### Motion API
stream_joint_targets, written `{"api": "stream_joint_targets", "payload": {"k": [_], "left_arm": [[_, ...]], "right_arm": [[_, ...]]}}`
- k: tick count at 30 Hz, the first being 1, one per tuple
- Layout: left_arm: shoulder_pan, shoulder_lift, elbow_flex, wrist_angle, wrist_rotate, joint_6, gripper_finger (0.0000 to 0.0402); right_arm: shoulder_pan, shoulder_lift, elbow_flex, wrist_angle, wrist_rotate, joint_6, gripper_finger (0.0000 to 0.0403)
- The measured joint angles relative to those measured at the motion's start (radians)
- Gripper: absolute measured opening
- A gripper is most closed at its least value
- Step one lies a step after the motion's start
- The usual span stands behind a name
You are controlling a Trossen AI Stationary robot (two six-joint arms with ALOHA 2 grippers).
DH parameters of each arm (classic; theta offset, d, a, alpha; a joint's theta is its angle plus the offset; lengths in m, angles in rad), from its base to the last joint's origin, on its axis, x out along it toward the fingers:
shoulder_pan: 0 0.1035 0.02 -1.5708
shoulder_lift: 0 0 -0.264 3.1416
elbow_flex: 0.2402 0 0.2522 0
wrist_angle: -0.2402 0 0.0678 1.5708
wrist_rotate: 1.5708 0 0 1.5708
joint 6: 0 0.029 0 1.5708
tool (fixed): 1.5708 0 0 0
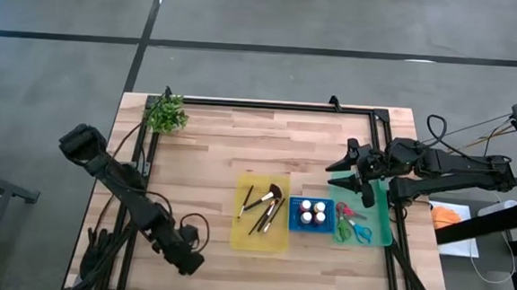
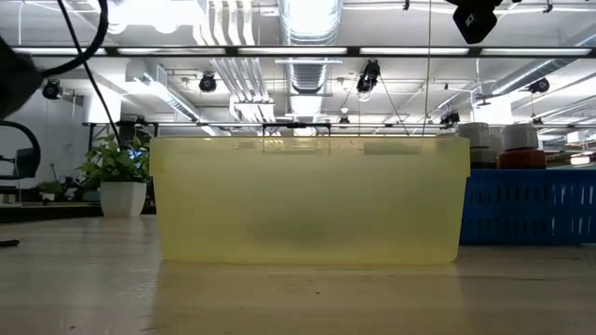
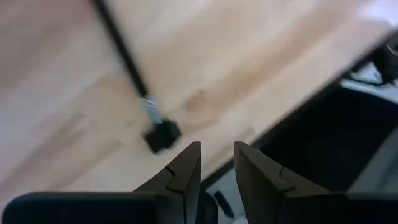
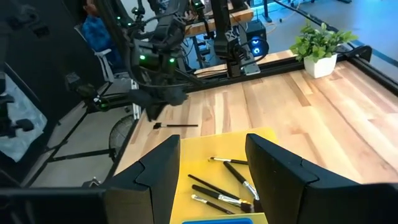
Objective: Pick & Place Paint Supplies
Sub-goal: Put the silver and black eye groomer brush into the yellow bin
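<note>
Even, soft overhead light covered the wooden table (image 1: 213, 151) with faint shadows. Ceiling strip lights (image 2: 307, 51) glared in the low view. The left wrist view was heavily motion-blurred.

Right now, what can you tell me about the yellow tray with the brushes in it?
The yellow tray is a see-through yellow plastic bin with raised sides lying on the wooden table, near its front edge. The blue tray sits right beside it. Several thin paintbrushes and a black fan-shaped brush lie loose across most of it. No gripper touches it.
</note>
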Motion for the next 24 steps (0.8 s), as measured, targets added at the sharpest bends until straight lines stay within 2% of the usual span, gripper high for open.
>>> {"api": "stream_joint_targets", "payload": {"k": [12, 24], "left_arm": [[-0.018, -0.002, -0.006, -0.131, -0.006, -0.058, 0.0104], [-0.029, -0.001, -0.006, -0.145, -0.010, -0.073, 0.0104]], "right_arm": [[0.000, 0.000, -0.001, -0.006, -0.014, 0.016, 0.0180], [0.000, 0.000, -0.001, -0.007, -0.013, 0.010, 0.0180]]}}
